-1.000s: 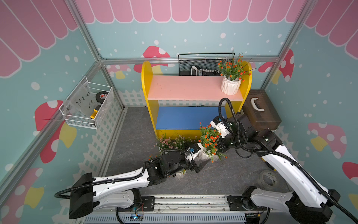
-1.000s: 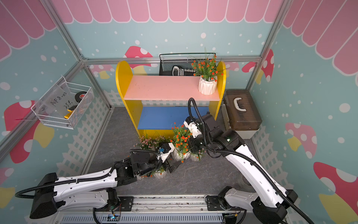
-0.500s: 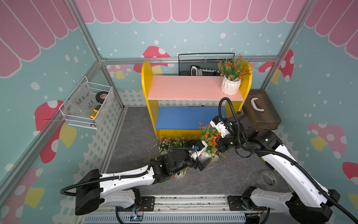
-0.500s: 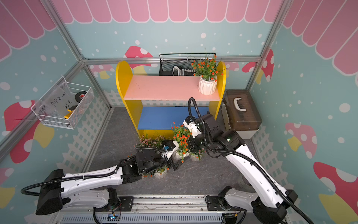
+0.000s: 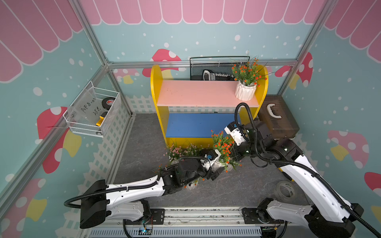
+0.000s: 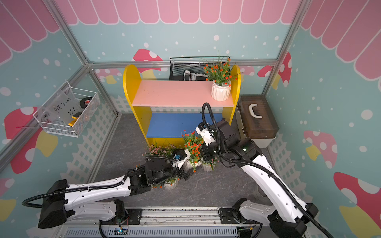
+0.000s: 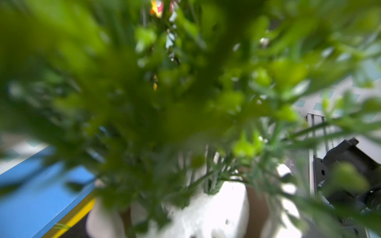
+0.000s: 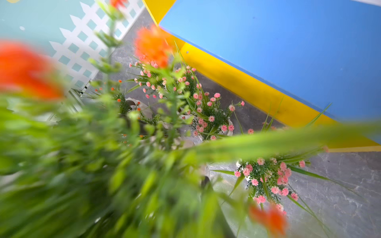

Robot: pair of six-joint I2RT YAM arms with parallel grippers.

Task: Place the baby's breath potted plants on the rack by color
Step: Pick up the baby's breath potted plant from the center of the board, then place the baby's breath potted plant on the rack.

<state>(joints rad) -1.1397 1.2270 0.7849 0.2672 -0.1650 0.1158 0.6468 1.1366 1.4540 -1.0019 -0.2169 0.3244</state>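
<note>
Grey floor [image 5: 237,191], yellow rack [image 5: 156,82], teal walls [image 5: 185,37]

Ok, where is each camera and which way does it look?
Top views: high behind the arms, looking down at the rack; left arm and right arm show.
Left wrist: on the left arm, buried in leaves above a white pot; a black robot part shows.
Right wrist: on the right arm, facing pink flowers on the floor past orange flowers; no robot part clear.
Shared: both wrist views show the blue shelf.
</note>
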